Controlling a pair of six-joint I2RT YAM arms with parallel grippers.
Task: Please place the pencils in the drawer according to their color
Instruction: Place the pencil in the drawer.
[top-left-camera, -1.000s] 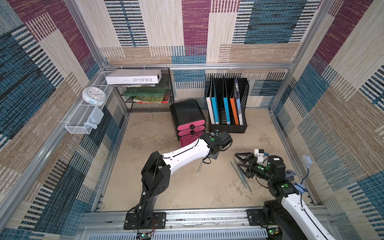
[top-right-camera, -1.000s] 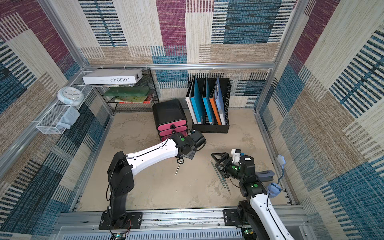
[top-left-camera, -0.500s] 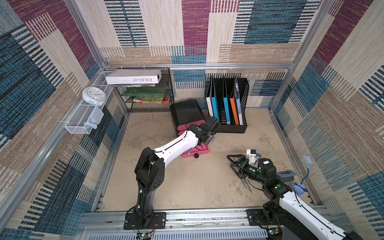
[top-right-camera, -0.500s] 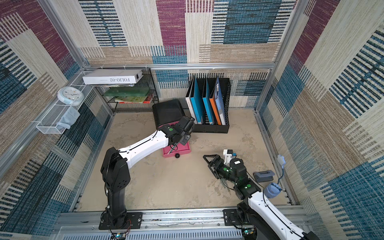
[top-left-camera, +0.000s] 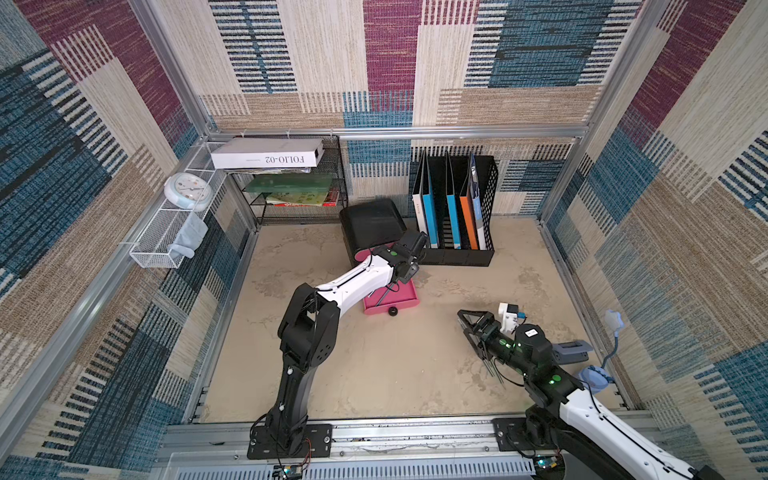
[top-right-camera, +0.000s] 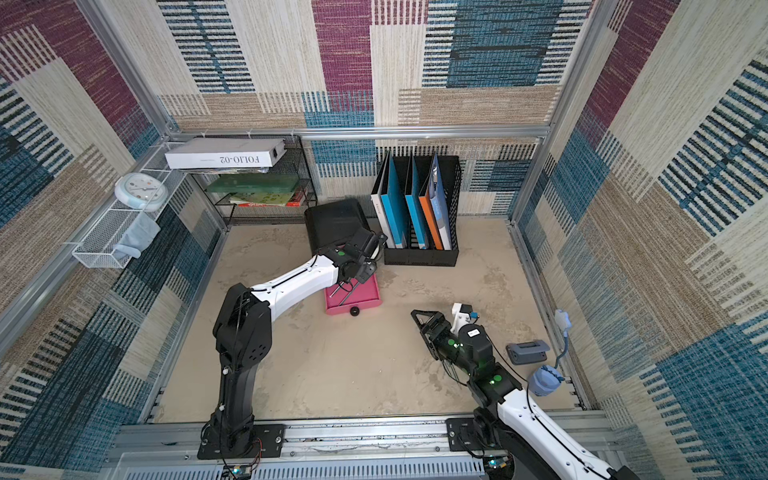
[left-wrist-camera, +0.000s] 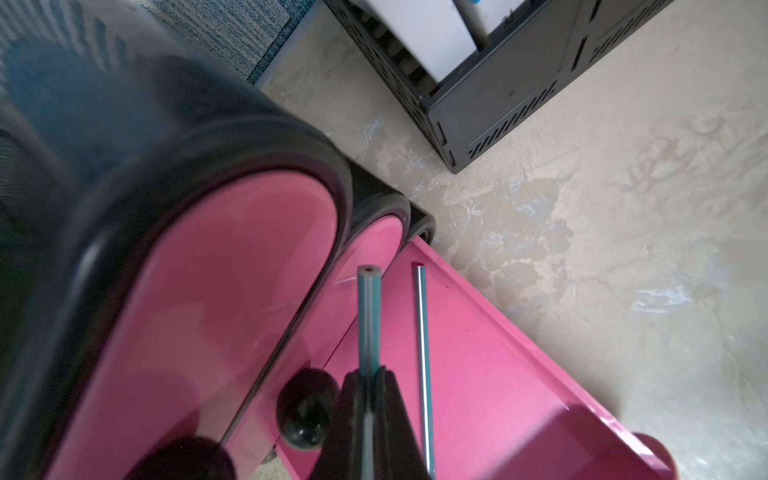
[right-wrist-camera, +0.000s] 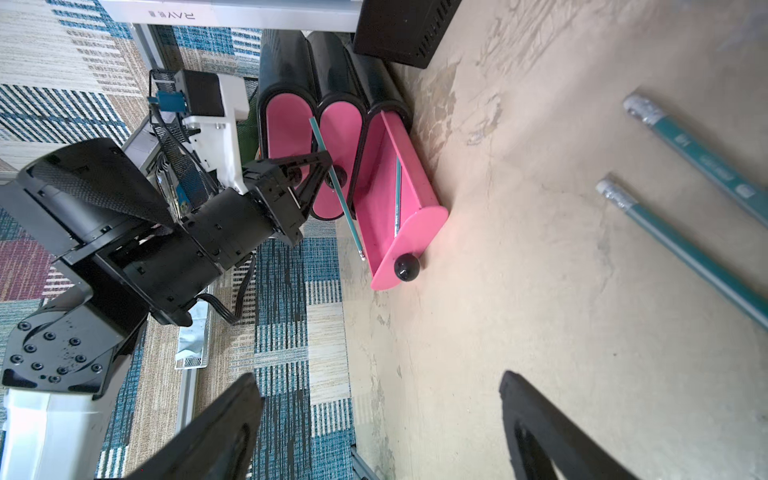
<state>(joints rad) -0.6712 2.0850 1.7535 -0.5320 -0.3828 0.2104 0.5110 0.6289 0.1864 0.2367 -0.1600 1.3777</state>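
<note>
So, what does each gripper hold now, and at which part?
Left gripper pinches a teal pencil on its shaft, both ends free. Right gripper is open, holding nothing.

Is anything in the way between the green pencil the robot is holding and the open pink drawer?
Nothing visible blocks it. The left gripper is shut on the teal pencil, which is above the open bottom drawer. A second teal pencil lies inside, with bare drawer floor beside it.

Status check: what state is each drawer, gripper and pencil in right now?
Bottom drawer: pulled out.
Drawer pencil: lying inside it.
Upper drawers: shut.
Left gripper: shut on held pencil, teal, not yet released.
Right gripper: open, empty.
Table pencils: lying flat.
</note>
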